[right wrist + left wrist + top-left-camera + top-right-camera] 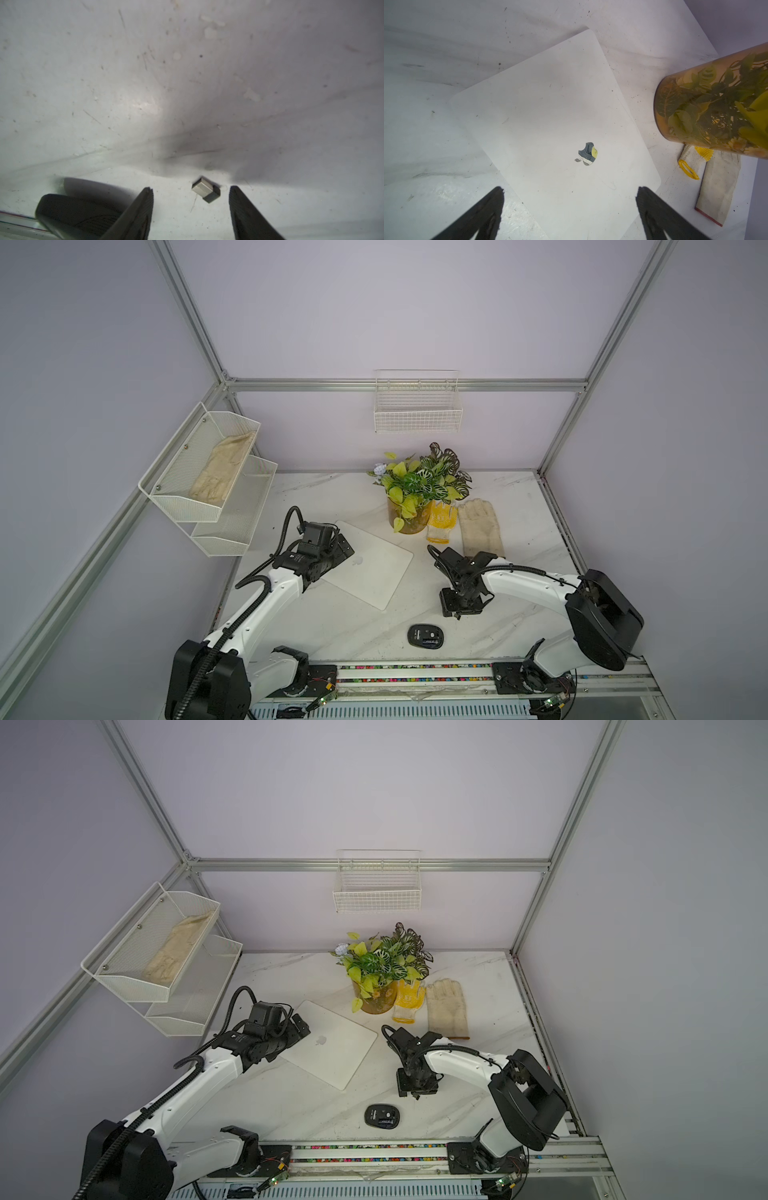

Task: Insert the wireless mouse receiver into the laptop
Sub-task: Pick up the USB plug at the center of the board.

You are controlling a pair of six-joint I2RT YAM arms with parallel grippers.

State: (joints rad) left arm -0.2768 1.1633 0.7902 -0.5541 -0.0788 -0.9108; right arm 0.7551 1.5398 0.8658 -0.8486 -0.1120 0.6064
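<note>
The wireless mouse receiver [205, 189], a tiny grey-and-dark stub, lies flat on the marble table. My right gripper [191, 188] points down over it, open, with the receiver between the fingers, nearer one finger [241, 207] and touching neither. In both top views the right gripper [457, 614] hides it. The white laptop [374, 572] [332, 1052] lies shut, lid up, left of that gripper. My left gripper [570, 188] hangs wide open and empty above the laptop [550, 116], over its left part [345, 549].
A black mouse [425, 635] [79, 214] lies belly up near the front edge, close to the right gripper. A potted plant [415, 497], a yellow glove [441, 520] and a beige glove [480, 526] sit behind. Mesh racks [212, 472] and a wire basket [417, 406] hang on the walls.
</note>
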